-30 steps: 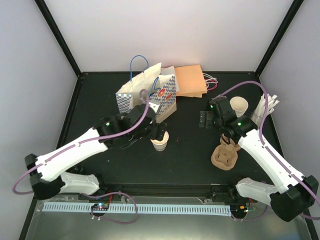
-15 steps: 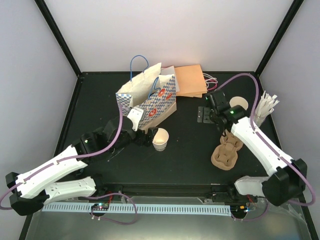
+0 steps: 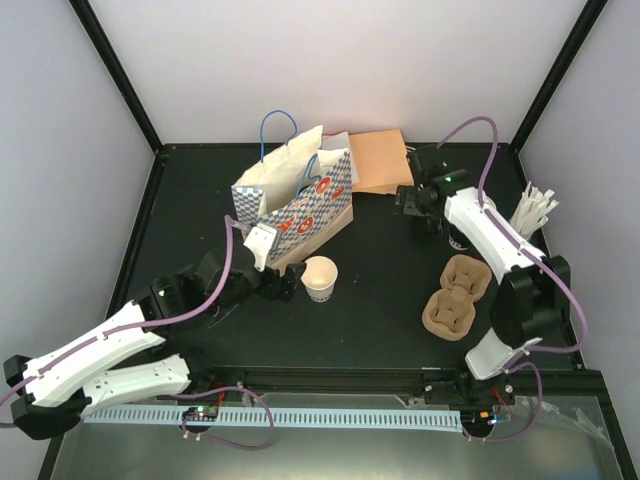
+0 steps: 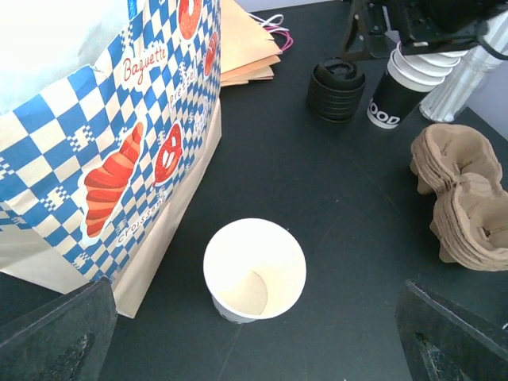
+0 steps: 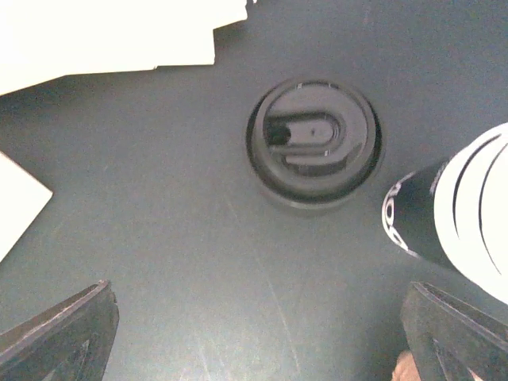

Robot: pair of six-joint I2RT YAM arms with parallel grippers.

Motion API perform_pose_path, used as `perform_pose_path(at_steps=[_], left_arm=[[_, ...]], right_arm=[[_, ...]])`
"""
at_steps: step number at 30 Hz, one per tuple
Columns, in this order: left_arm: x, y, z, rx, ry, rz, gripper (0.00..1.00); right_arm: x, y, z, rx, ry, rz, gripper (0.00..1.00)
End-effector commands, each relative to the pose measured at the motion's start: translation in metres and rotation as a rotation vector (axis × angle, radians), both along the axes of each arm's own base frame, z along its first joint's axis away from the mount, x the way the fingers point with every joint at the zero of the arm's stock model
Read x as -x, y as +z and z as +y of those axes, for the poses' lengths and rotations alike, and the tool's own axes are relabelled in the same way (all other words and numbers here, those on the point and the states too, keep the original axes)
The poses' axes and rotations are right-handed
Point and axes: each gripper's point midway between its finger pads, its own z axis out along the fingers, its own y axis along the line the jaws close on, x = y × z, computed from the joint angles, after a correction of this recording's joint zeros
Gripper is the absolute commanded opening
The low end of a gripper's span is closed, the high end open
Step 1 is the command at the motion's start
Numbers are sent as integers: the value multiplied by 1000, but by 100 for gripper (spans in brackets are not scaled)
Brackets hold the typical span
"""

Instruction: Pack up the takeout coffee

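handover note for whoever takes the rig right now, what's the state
left gripper: open, empty, raised, facing the cup.
right gripper: open, empty, over the stack of black lids.
cup: upright, no lid, next to the checked paper bag, which stands open.
done: a cup is set out by the bag; nothing packed yet.
left: put a lid on the cup, then set it in the bag.

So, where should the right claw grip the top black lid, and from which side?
Probably its round rim, from straight above: the lid lies flat, top up, on a pile of lids. Close the right claw across the sides away from the cup stack close beside it.
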Motion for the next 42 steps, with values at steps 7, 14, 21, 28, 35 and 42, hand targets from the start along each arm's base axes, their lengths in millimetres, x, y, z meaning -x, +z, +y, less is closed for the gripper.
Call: perform_pose_path(at_steps=[7,14,21,28,35,42], left_arm=[[7,3,-1,44,-43,-13,99],[7,1,-7,45,-54,9,99],[8,4,-14,64,-77,9,99],[7,2,-18,58,-81,21,99],[7,1,-16,51,-76,20,99],[8,-3,-13,47,-70,30,99]], right_arm=[[-50,-28,-25,169,-70,101,99],[-74,-45,-41,166,-97,150,97],[-83,-65,-50,169,-112,203,91],[-89,-73,-54,140,-119,225,85],[-88,-80,-53,129,-120,247,82],[-85,-88,-51,83,-120,271,84]])
